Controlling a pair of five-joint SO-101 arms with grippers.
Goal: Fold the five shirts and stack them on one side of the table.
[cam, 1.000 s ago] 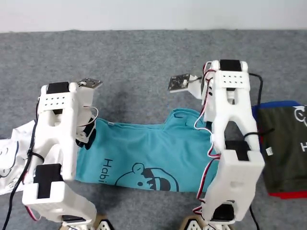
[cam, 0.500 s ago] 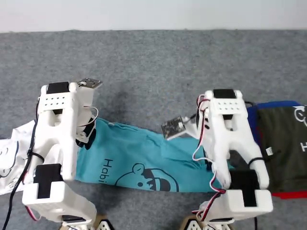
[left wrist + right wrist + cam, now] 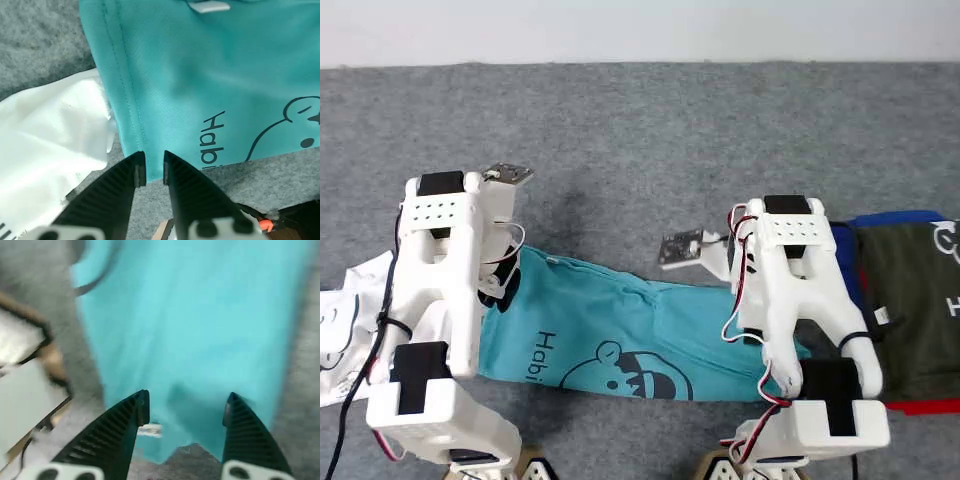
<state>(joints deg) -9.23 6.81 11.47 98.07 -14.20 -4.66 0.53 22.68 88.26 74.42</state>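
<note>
A teal shirt [image 3: 620,330] with a dark cartoon print lies as a long band between the two arms. My left gripper [image 3: 151,170] stands at its left hem, fingers nearly together with nothing between the tips. In the high view that gripper [image 3: 500,283] is mostly tucked under its arm. My right gripper [image 3: 187,407] hovers open just above the teal shirt [image 3: 190,330] at its right end, with nothing between the fingers. The right arm [image 3: 790,290] covers that end of the shirt.
A crumpled white shirt [image 3: 345,330] lies at the left edge, touching the teal one [image 3: 45,130]. At the right lies a stack with a dark olive shirt [image 3: 910,310] on top of red [image 3: 920,406] and blue [image 3: 895,217] ones. The grey carpet [image 3: 620,150] stretches behind.
The right arm drew back toward the near edge, carrying the shirt's far right part over, so the shirt became a narrower band. The left arm has kept still.
</note>
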